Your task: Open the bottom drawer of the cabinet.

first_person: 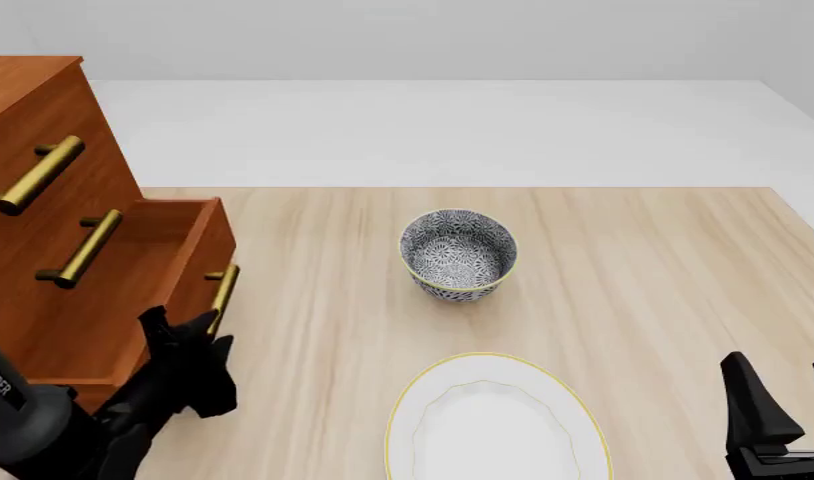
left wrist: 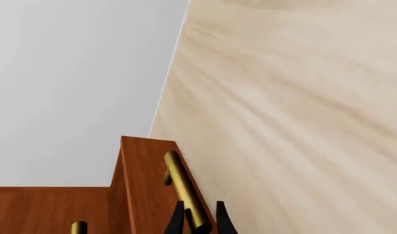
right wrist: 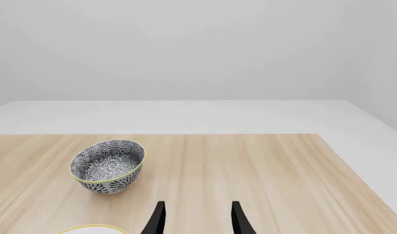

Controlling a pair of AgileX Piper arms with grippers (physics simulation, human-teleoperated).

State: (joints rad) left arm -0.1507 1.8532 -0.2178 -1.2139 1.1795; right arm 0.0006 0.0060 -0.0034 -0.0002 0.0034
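Three drawers are stacked in the cabinet [first_person: 40, 200], which stands on the table [first_person: 647, 280] at the left side of the front view. The bottom drawer [first_person: 180, 260] is the lowest of the three and projects well forward of the two fronts above it, so its inside is exposed; judged from this, the opening is largely made.

Handling properties, as judged from the pictures:
- Drawer box and front: rigid wood, not fragile. Expect it to slide in a straight line only, with moderate drag.
- Handle [left wrist: 184, 191]: a round brass bar on two short posts. It is stiff and smooth, so it is likely to slip under a loose grip.

Grip point: take the bar across its length, between the posts, with one finger on each side. In the left wrist view the fingers [left wrist: 175, 220] of the left hand [left wrist: 198, 222] sit narrow on either side of the bar near its end, closed around it. A hold nearer the middle would pull more evenly; a hold at the end may twist the drawer in its runners.

Pull direction: straight out from the cabinet front, level with the table, without lifting.

The right hand [right wrist: 196, 219] hangs low over the right side of the table, with its fingers parted and holding nothing. A patterned bowl [first_person: 458, 253] and a white plate [first_person: 494, 420] lie well apart from the drawer and outside its path.
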